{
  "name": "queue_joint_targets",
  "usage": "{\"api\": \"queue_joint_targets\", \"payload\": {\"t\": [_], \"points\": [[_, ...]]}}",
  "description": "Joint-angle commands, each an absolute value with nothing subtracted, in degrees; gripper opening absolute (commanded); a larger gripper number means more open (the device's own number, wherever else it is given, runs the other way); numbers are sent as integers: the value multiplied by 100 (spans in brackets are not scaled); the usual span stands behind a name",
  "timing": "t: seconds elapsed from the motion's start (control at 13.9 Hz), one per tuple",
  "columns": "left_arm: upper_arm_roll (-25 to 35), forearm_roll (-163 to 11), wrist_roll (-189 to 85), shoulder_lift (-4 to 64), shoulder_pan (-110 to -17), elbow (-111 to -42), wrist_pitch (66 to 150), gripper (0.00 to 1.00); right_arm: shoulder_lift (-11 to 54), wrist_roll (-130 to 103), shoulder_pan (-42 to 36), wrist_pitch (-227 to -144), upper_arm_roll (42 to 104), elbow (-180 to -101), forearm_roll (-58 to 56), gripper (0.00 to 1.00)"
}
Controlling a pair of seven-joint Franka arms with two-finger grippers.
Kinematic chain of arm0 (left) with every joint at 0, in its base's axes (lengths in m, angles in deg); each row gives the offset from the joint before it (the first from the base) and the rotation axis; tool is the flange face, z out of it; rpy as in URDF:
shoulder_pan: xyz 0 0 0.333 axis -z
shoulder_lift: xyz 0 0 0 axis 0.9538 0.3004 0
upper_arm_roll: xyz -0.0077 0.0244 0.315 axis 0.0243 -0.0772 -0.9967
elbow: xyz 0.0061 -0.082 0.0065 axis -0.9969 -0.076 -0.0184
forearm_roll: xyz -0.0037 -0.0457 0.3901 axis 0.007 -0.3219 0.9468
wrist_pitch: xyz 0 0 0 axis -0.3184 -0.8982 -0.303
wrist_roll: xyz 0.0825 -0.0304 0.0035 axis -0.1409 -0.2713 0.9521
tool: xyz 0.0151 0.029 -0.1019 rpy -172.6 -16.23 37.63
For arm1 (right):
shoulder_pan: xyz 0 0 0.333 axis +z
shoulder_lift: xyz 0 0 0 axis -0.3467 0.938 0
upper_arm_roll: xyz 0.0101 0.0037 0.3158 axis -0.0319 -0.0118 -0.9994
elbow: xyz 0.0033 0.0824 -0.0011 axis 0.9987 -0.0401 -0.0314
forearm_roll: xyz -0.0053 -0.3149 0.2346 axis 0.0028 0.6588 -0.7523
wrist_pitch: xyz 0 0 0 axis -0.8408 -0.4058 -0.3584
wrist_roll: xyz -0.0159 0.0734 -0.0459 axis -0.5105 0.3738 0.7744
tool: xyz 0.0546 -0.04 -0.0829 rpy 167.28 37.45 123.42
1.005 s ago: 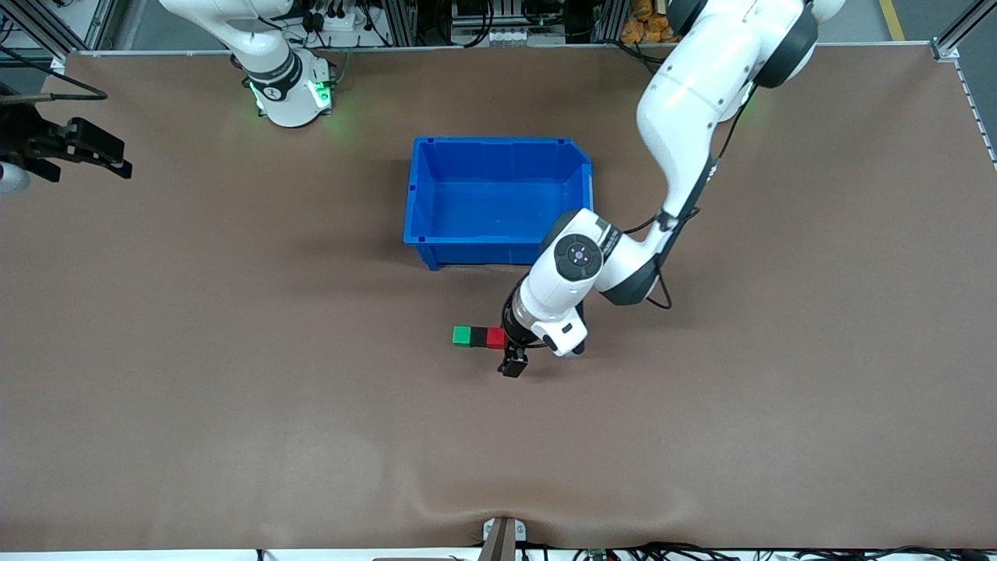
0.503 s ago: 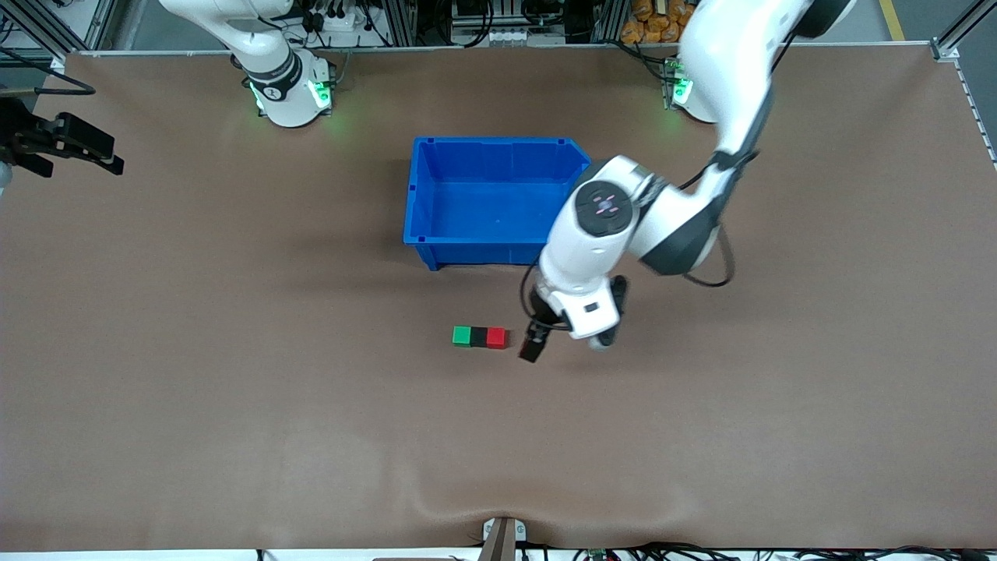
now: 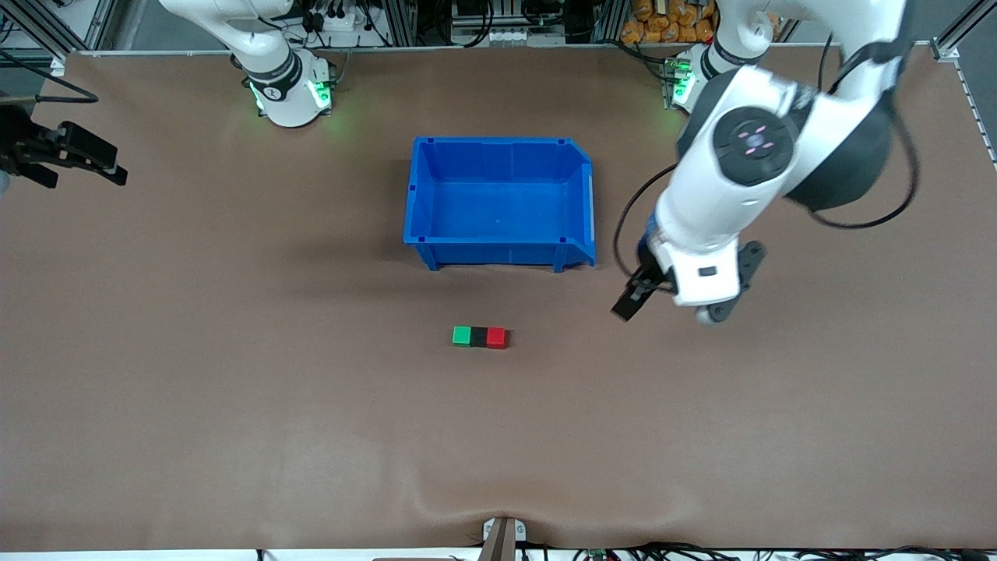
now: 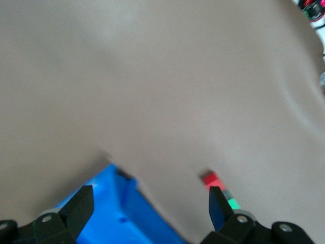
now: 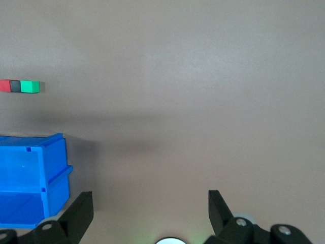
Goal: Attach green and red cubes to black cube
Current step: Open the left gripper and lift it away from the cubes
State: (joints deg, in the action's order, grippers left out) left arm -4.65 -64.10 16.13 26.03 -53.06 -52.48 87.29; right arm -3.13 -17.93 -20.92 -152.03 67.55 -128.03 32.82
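Note:
The green cube point(image 3: 462, 336), the black cube point(image 3: 478, 336) and the red cube point(image 3: 496, 337) lie touching in one row on the table, black in the middle, nearer the front camera than the blue bin. The row also shows in the right wrist view: red cube point(image 5: 4, 85), black cube point(image 5: 15, 86), green cube point(image 5: 30, 86). My left gripper point(image 3: 627, 302) is open and empty, up in the air, apart from the row toward the left arm's end. The left wrist view point(image 4: 150, 195) shows the red cube point(image 4: 212, 179) and a bit of the green cube point(image 4: 232, 204). My right gripper point(image 3: 86, 156) waits open and empty at the right arm's end; it also shows in the right wrist view point(image 5: 150, 195).
An empty blue bin point(image 3: 498, 253) stands mid-table, farther from the front camera than the cube row; it also shows in the left wrist view point(image 4: 117, 213) and the right wrist view point(image 5: 30, 178). Brown tabletop surrounds the row.
My left gripper has lifted away from beside the red cube and swung toward the left arm's end of the table. The cube row has stayed in place. The right gripper has barely moved.

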Motion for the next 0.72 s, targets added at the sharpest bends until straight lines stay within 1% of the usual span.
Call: {"api": "queue_joint_targets", "payload": {"t": [0.0,0.14,0.43,0.65], "points": [[-419,-6424,369,2030,-5712,-5521,8184,100,-371,-1881,-2160,-15332,6725,-13025,3218,100],[-419,-6424,-422,1740,-5985,-5521,7876,100,-397,-1846,-2169,-15253,6725,-13034,3218,100],[-428,-6415,-2197,1379,-6434,-5521,7375,100,-406,-1820,-2230,-15174,6734,-13034,3235,100],[-489,-6424,-3016,1063,-6637,-5556,7171,100,-406,-1820,-2248,-15182,6743,-13025,3235,100]]}}
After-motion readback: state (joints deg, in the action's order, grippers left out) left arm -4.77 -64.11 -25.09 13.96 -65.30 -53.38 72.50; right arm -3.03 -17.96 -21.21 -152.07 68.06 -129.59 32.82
